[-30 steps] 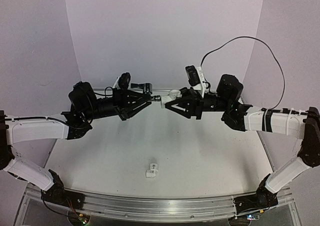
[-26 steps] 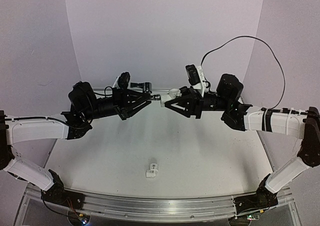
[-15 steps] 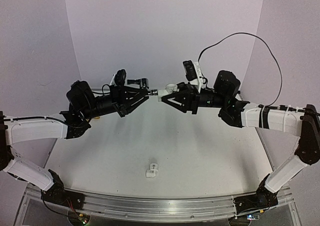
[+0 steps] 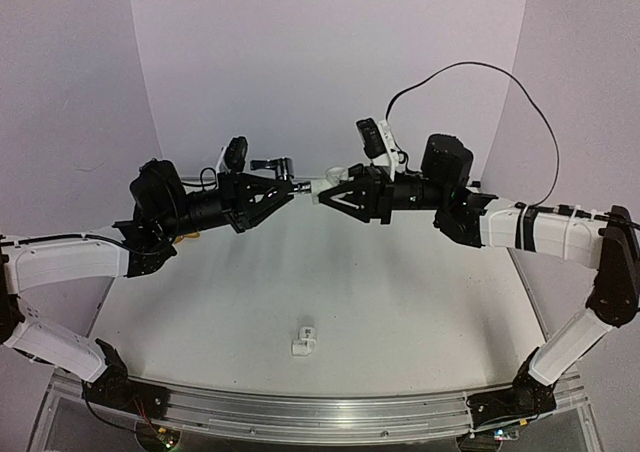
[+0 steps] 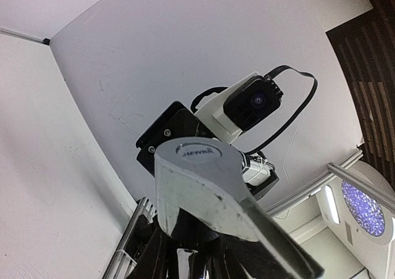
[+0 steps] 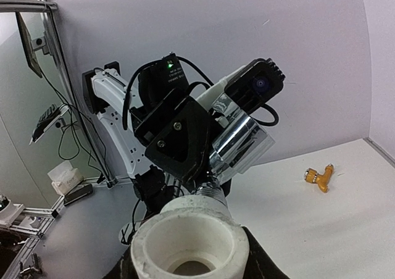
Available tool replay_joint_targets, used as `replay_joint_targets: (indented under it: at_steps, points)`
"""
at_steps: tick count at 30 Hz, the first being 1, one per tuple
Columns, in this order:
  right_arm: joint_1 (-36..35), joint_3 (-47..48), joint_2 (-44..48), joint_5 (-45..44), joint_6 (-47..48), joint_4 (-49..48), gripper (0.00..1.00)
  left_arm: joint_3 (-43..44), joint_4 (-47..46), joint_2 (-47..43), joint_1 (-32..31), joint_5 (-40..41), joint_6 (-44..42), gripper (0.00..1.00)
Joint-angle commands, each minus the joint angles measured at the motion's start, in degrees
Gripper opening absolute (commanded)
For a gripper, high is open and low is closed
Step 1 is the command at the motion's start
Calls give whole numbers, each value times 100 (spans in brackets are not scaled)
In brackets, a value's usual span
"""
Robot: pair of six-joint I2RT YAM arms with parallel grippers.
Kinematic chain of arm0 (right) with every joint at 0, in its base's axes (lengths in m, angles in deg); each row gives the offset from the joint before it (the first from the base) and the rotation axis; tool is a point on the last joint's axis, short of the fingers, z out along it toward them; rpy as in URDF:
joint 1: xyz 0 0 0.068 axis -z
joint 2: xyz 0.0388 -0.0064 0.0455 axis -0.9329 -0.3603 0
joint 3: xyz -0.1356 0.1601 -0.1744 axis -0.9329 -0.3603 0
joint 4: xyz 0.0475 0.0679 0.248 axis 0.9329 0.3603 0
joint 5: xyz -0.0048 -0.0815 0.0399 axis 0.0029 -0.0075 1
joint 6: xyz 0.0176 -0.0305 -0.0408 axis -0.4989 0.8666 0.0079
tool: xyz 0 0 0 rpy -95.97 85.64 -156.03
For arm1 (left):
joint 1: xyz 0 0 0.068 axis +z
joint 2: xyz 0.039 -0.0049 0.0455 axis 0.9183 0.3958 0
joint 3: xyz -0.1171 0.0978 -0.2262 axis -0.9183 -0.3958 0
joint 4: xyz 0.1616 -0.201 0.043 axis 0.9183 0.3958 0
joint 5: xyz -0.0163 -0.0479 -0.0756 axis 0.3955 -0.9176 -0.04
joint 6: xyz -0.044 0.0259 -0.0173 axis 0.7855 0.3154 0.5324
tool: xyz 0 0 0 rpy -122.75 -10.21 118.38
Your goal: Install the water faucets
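My left gripper (image 4: 293,189) is shut on the shiny silver faucet (image 6: 244,144), held in the air over the back of the table. Its grey lever handle (image 5: 203,186) stands in the middle of the left wrist view and partly hides the fingers. My right gripper (image 4: 322,194) faces it, shut on a white pipe fitting (image 6: 191,245). The faucet's threaded end (image 6: 214,189) meets the fitting's far side. The brass-gold faucet (image 6: 318,178) lies on the table behind the left arm.
A second white pipe fitting (image 4: 303,342) lies on the table near the front middle. The white backdrop walls (image 4: 320,62) close in the table's back and sides. A black cable (image 4: 480,82) loops above the right arm.
Both grippers have shifted a little left and back together, keeping the faucet and fitting joined tip to tip. Neither grip has changed.
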Motion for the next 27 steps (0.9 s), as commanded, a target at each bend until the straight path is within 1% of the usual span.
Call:
replay_joint_targets:
  at_steps: [1, 11, 16, 27]
  points:
    - [-146, 369, -153, -191, 19, -29, 0, 242, 0, -62, -174, -536, -223, 0]
    - [-147, 460, -293, -284, -298, -279, 0, 212, 0, -84, -184, -562, -273, 0]
    - [-147, 498, -367, -241, -637, -466, 0, 177, -2, -76, -188, -571, -307, 0]
    - [-147, 556, -403, -263, -779, -417, 0, 175, -1, 6, -218, -670, -375, 0]
